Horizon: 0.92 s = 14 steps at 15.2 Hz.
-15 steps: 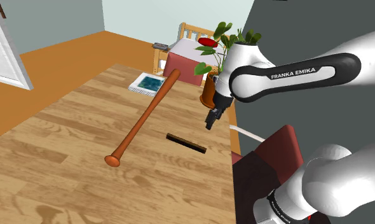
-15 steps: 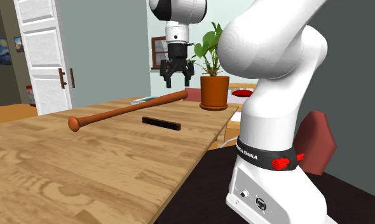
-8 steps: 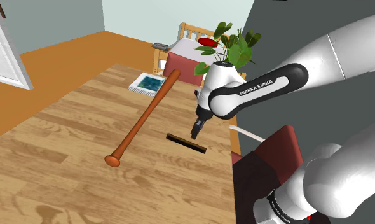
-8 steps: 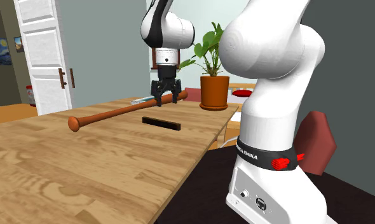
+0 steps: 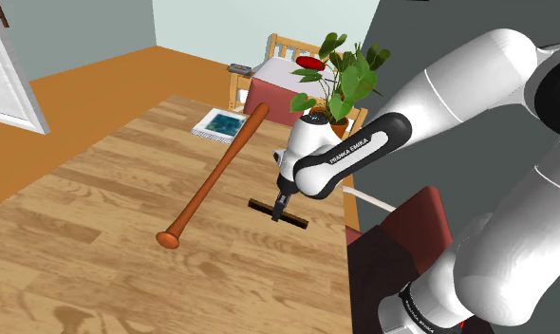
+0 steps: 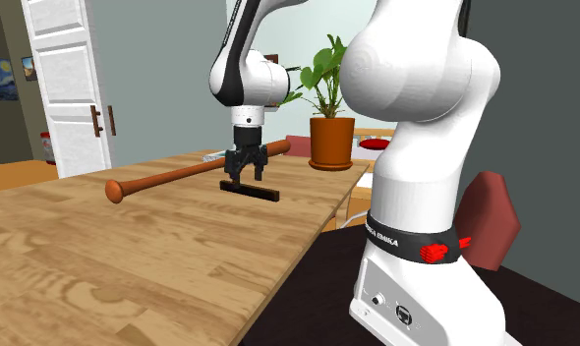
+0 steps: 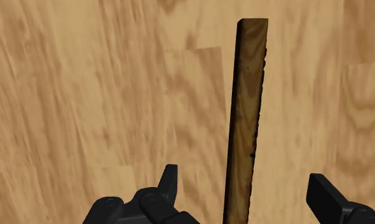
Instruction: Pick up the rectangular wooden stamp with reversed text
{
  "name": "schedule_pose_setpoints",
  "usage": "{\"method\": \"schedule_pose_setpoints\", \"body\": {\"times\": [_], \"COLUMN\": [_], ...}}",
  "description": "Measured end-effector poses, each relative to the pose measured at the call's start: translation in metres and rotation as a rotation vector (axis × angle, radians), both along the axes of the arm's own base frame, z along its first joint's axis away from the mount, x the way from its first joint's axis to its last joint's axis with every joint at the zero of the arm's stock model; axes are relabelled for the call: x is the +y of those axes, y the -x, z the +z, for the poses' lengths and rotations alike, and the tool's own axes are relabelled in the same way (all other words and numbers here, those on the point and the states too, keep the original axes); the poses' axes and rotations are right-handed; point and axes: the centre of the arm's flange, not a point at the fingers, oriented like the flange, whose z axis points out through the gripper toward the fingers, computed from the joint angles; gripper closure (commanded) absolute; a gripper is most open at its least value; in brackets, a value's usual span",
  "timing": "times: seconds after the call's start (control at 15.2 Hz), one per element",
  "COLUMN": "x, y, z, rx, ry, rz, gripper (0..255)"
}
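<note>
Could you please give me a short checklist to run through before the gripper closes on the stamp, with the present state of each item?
1. Fingers open: ok, they stand apart in the wrist view.
2. Stamp between the fingers: ok, roughly midway, touching neither.
3. Grasp across the narrow side: ok, the stamp's long axis runs straight away from the gripper.
4. Gripper low enough: cannot tell; in the second exterior view the tips look level with the stamp, but not whether they reach the table.
5. Bat out of the way: ok, it lies apart from the stamp.
6. Stamp flat on the table: ok.
</note>
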Motion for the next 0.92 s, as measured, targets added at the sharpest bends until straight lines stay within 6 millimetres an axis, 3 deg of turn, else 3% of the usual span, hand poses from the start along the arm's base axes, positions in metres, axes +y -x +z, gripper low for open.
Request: {"method": "schedule_pose_setpoints", "body": {"times": [0.26, 0.33, 0.92], "x": [0.001, 0.001, -0.001], "y": [0.000, 0.001, -0.005], "z": [-0.020, -0.023, -0.019], "rx": [0.000, 0.000, -0.010], "ry": [0.000, 0.000, -0.001], "rz": [0.002, 0.001, -0.007], "gripper": [0, 255, 255]}}
